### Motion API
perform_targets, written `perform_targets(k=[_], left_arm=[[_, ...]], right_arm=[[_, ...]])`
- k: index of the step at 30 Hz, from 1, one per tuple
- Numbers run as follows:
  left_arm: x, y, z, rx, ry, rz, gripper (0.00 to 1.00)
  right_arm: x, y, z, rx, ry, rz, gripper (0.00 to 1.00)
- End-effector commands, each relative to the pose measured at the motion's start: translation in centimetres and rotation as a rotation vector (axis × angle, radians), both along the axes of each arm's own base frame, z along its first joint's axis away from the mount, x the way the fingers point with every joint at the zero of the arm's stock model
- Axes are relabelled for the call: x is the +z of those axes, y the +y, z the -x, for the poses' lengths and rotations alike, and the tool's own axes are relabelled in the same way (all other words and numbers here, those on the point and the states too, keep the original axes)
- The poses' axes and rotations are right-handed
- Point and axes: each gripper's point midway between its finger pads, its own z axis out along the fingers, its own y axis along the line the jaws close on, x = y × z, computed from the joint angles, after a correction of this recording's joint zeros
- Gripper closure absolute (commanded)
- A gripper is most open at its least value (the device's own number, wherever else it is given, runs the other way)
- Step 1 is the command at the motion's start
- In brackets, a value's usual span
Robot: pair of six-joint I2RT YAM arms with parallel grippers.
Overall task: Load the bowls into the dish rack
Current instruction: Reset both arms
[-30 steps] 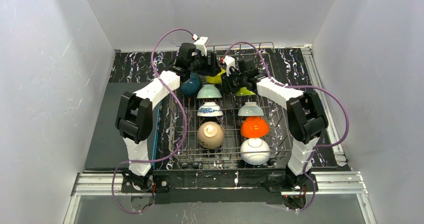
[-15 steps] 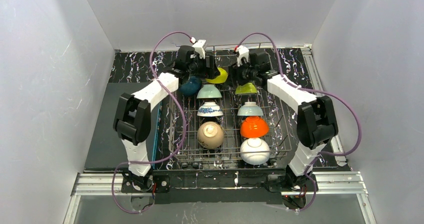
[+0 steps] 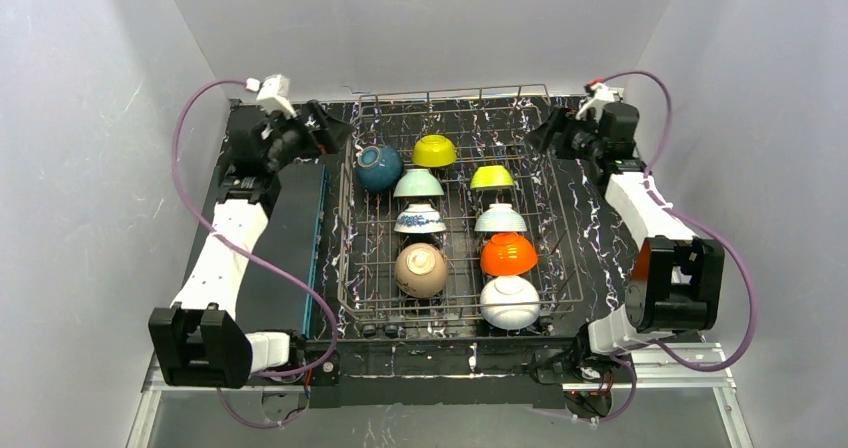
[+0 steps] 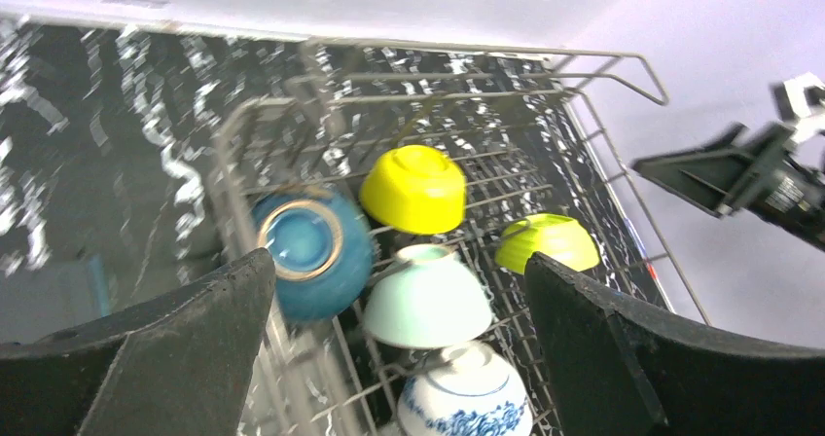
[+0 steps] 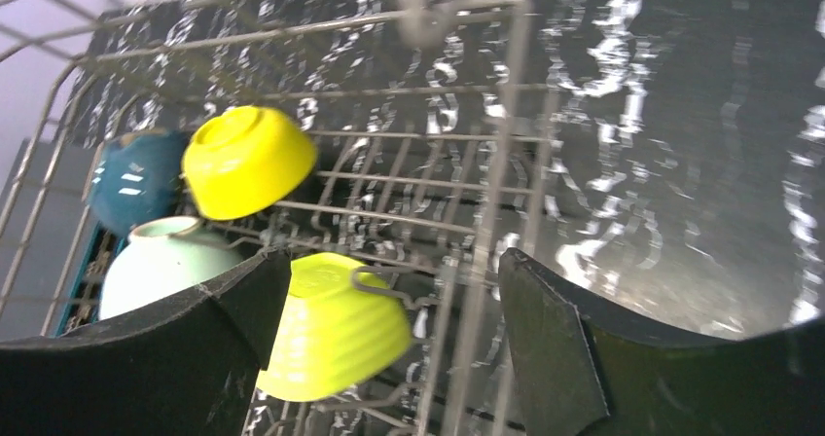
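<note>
Centre of the top view, dish rack [image 3: 456, 268] holding all nine bowls [image 3: 421, 270], left gripper [image 3: 330, 128] and right gripper [image 3: 545, 133] outside its far corners, jaws wide and empty, wrist views catching only far-end bowls, yellow bowl [image 4: 413, 188] and teal bowl [image 4: 311, 251] among them

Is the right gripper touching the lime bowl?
Apart. The top view shows the right gripper open by the far right corner of the rack, with bare wire grid between it and the lime bowl.
</note>
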Motion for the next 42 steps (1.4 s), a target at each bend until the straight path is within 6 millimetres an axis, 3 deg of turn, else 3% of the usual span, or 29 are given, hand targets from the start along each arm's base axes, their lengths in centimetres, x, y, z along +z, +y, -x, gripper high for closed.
perform_targets(k=[1,5,8,11,17,23,28,35,42], left_arm=[[-3.1,4.5,1.0,0.127,0.122,0.108,0.02],[-5.8,8.4,1.6,0.315,0.16,0.099,0.02],[-8.2,11.1,2.3,0.479,0.173,0.055,0.02],[-11.2,13.7,2.7,0.627,0.198,0.01,0.02],[-15.7,17.2,3.8,0.77,0.171,-0.152,0.02],[-19.5,17.2,4.9,0.722,0.095,-0.262,0.02],[-22.4,13.9,3.9,0.521,0.07,-0.453,0.02],[-24.5,12.5,2.9,0.439,-0.098,-0.522,0.02],[-25.3,12.8,2.8,0.444,-0.03,-0.532,0.02]], right_arm=[[2.1,-5.4,-0.2,-0.187,-0.066,-0.01,0.12],[0.4,-11.6,0.8,-0.47,-0.053,0.058,0.02],[-0.5,-14.9,1.8,-0.618,-0.073,0.142,0.01],[-1.4,-16.6,3.0,-0.707,-0.075,0.189,0.01],[-6.4,-18.2,7.1,-0.8,-0.073,0.263,0.01],[-10.2,-16.7,10.1,-0.709,-0.183,0.308,0.01],[-11.6,-16.5,11.5,-0.712,-0.271,0.317,0.01],[-11.9,-14.9,10.3,-0.603,-0.35,0.337,0.01],[-13.8,-13.0,9.0,-0.5,-0.36,0.338,0.01]])
